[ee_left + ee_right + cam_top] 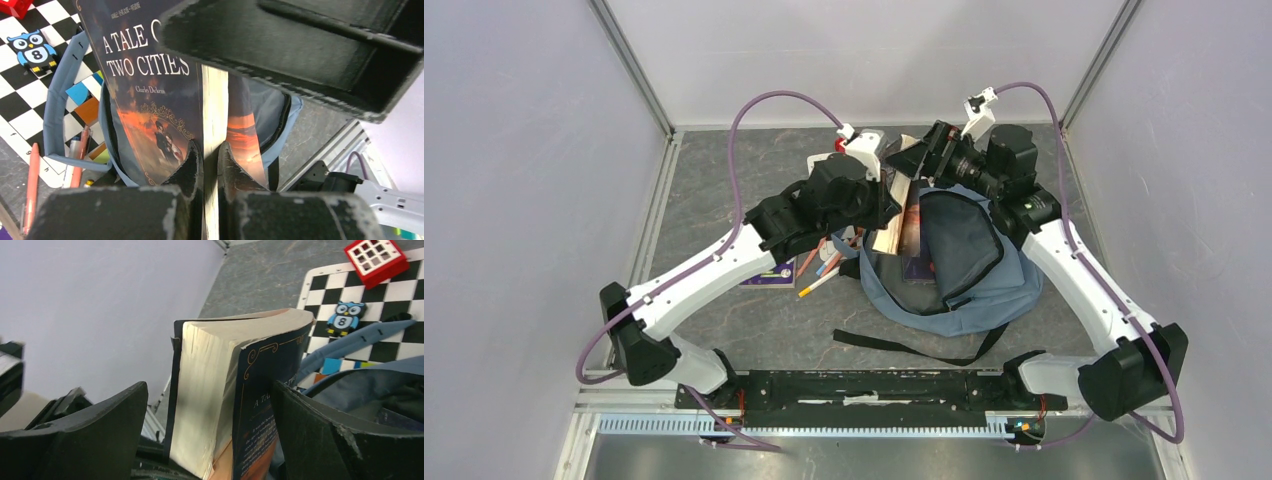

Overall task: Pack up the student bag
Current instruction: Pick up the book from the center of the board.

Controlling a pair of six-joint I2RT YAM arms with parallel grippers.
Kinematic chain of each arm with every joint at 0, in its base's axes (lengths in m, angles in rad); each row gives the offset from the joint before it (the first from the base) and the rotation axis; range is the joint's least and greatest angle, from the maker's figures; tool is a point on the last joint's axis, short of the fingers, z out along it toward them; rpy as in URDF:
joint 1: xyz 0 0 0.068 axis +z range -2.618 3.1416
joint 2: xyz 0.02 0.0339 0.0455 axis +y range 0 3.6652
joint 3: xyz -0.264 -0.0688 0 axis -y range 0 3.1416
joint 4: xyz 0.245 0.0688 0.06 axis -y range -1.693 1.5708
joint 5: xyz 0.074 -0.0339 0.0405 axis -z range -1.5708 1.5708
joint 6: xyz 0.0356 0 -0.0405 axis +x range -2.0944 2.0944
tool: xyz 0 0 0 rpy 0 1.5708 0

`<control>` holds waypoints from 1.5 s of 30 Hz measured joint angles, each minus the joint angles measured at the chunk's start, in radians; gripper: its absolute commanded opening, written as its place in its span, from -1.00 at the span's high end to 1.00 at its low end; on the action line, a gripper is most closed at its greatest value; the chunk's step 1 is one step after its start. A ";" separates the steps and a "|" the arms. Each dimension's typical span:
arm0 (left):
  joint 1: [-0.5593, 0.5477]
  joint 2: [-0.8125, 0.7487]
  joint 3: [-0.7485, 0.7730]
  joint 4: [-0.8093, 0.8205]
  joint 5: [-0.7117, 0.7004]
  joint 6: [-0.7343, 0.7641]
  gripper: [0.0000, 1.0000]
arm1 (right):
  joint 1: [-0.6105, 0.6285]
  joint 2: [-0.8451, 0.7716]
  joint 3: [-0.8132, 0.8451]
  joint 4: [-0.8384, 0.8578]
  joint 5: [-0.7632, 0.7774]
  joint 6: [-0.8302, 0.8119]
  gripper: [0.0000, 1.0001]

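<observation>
One backpack [969, 295], one owl [34, 49].

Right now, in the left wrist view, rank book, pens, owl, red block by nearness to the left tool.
1. book, gripped in the left tool.
2. pens, low left.
3. owl, upper left.
4. red block, top-left corner.

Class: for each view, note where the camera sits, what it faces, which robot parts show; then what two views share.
Top external: above, behind the bases, looking down; both arms flank the student bag.
Left wrist: on the left arm, looking along the left gripper, shut on the Dickens novel.
Right wrist: on the right arm, facing the novel's pages through the open right gripper.
Shared: both wrist views show the novel and owl tile.
</observation>
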 measured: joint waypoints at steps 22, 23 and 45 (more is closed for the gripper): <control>-0.096 0.109 0.161 -0.080 -0.060 0.175 -0.99 | 0.095 0.098 0.128 -0.375 0.370 -0.218 1.00; -0.093 0.097 0.161 -0.080 -0.045 0.175 -0.99 | 0.084 0.101 0.126 -0.381 0.374 -0.226 1.00; 0.389 -0.148 -0.209 0.254 0.601 -0.185 -0.99 | -0.227 -0.064 -0.040 0.096 -0.217 -0.133 1.00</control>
